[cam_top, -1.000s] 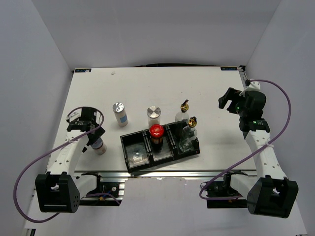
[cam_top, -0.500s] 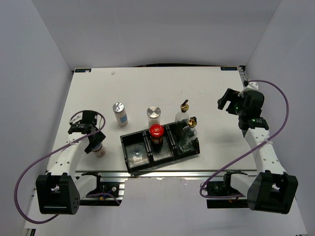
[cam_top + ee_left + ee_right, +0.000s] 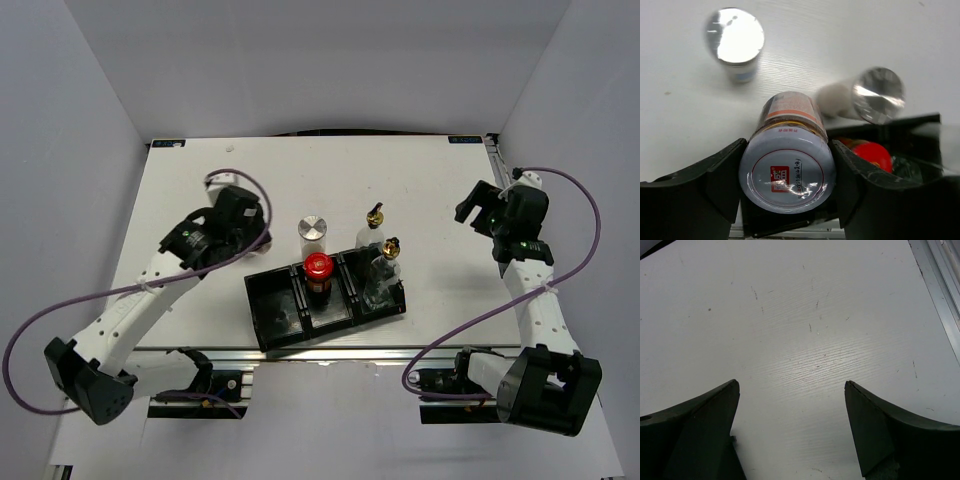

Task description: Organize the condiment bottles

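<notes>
One orange-labelled shaker with a white end [image 3: 786, 172] sits clamped between the left fingers [image 3: 715, 182].
Its end bears a red square logo [image 3: 776, 173] ringed by print too small to read; it hangs over the white bench [image 3: 680, 115] near the black tray [image 3: 920, 125]. The right fingers [image 3: 695, 420] gape wide, holding nothing.

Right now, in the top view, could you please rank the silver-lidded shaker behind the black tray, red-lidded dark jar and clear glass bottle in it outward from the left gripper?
From left gripper:
1. Silver-lidded shaker, behind tray.
2. Red-lidded dark jar, middle compartment.
3. Clear glass bottle, right compartment.
</notes>
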Available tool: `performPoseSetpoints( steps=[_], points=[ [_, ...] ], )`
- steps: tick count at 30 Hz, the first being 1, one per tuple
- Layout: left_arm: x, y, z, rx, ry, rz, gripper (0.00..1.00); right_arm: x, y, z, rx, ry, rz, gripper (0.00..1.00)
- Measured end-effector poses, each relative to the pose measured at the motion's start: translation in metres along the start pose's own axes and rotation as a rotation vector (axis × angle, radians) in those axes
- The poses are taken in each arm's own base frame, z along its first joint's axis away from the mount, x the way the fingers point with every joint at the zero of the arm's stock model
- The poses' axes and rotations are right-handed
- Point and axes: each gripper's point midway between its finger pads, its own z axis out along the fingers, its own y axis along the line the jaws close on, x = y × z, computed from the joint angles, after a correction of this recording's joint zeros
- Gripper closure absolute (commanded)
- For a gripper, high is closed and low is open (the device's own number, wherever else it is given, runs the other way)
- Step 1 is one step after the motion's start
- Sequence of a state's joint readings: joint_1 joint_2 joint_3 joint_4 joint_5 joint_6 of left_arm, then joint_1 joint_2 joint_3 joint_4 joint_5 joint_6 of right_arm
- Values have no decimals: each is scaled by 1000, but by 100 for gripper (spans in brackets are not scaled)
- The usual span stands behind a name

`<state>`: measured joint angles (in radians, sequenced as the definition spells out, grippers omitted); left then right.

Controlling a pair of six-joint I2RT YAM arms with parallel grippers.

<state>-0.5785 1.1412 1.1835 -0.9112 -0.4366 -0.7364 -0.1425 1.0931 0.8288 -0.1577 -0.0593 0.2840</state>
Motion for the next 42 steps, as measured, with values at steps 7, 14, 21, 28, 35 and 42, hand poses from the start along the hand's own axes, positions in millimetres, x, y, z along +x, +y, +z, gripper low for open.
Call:
performPoseSetpoints(
  steps=[7, 14, 21, 28, 35, 42],
  points=[
    [35, -100, -29, 193, 27, 316, 100, 1, 0, -1, -8, 6, 4, 11],
    [69, -132, -58, 329, 68, 512, 100, -4, 2, -6, -18, -13, 4, 11],
    [105, -142, -74, 452, 149, 609, 100, -5, 2, -6, -19, -14, 3, 11],
    [149, -122, -47, 387, 228, 694, 92, -4, 2, -7, -22, -13, 3, 11],
    [168, -128, -28, 389, 233, 699, 72, -5, 4, -7, -34, -13, 2, 11],
    [172, -135, -18, 389, 213, 680, 62, -7, 7, -10, -44, -25, 0, 11]
  ],
)
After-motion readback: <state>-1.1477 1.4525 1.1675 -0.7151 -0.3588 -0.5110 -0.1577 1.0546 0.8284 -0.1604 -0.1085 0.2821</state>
